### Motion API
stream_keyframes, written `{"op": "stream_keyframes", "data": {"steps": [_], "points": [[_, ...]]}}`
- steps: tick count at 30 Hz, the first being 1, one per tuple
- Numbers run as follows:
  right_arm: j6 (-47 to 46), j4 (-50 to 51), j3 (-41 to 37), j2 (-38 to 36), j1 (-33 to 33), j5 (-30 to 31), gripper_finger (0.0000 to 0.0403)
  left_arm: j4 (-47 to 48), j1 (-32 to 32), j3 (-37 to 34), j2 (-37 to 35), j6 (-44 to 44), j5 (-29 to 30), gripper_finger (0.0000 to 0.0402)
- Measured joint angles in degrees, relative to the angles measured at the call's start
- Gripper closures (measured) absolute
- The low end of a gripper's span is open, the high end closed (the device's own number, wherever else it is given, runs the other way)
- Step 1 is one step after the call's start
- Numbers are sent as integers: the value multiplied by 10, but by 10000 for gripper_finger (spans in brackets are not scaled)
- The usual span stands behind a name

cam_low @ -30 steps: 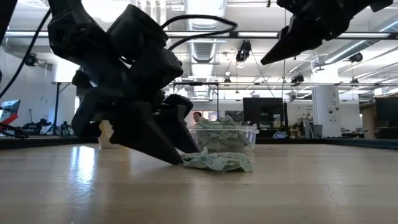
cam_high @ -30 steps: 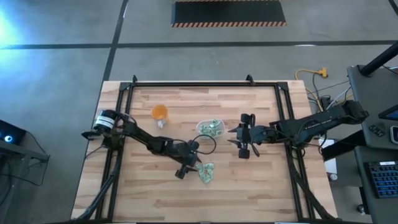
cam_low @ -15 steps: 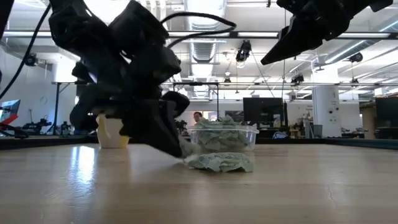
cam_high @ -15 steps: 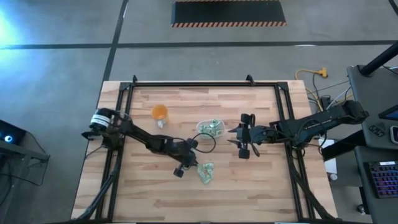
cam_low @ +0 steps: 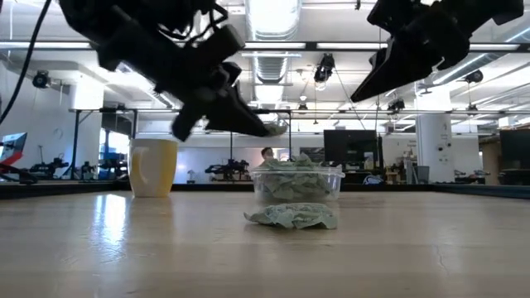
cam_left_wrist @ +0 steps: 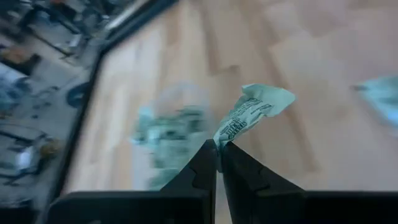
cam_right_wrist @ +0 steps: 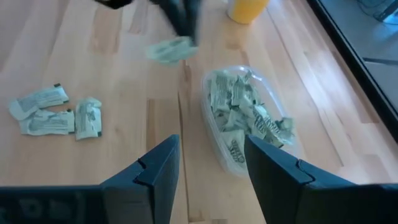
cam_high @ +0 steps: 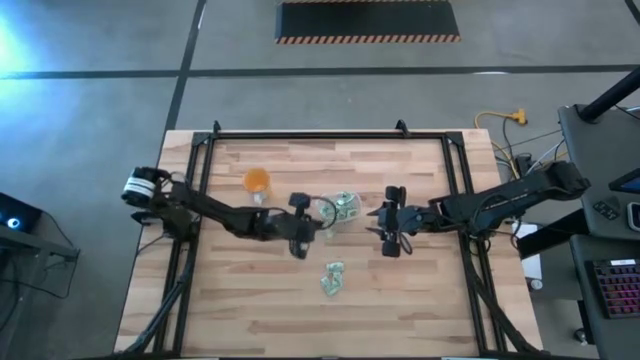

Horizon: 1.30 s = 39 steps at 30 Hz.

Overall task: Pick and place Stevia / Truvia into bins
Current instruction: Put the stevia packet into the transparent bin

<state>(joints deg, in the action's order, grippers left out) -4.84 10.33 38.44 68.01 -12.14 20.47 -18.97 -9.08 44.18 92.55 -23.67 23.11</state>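
- Our left pincer (cam_high: 316, 222) hangs above the desk (cam_high: 420, 300), just left of the tub (cam_high: 340, 209), with its fingers (cam_left_wrist: 208, 163) clamped on one green-and-white packet (cam_left_wrist: 252, 109).
- In the low view that packet (cam_low: 276, 128) sits at the tip of the left pincer (cam_low: 263, 129), higher than the tub (cam_low: 298, 184) rim and a little to its left.
- The tub is clear and holds a loose heap of packets; in the right wrist view it (cam_right_wrist: 249, 118) lies ahead of the right fingers (cam_right_wrist: 152, 165).
- A small cluster of packets (cam_high: 333, 278) lies on the bare wood nearer the front edge, well apart from the tub; the right wrist view shows three of them (cam_right_wrist: 53, 113) side by side.
- Our right pincer (cam_high: 383, 226) waits to the right of the tub, raised off the desk, its fingers spread apart.
- An orange cup (cam_high: 257, 181) stands on the far left part of the desk, apart from both arms.
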Motion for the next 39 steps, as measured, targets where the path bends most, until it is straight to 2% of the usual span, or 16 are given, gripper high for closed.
{"op": "stream_keyframes", "data": {"steps": [6,10,15,21,25,34,39], "points": [[3,-7,0,16,0,0,232,-64,73,2,22,-10,-19,400],[4,-8,2,17,0,0,232,-79,115,18,53,-4,-59,400],[7,-8,3,17,0,0,232,-76,133,58,106,8,-92,400],[5,-2,2,17,0,0,232,-57,132,78,133,8,-96,391],[3,-3,1,17,0,0,232,-27,131,79,125,8,-96,352],[3,-4,0,17,0,0,232,-10,131,80,105,23,-100,209],[3,-4,0,17,0,0,232,-7,129,80,87,23,-100,164]]}}
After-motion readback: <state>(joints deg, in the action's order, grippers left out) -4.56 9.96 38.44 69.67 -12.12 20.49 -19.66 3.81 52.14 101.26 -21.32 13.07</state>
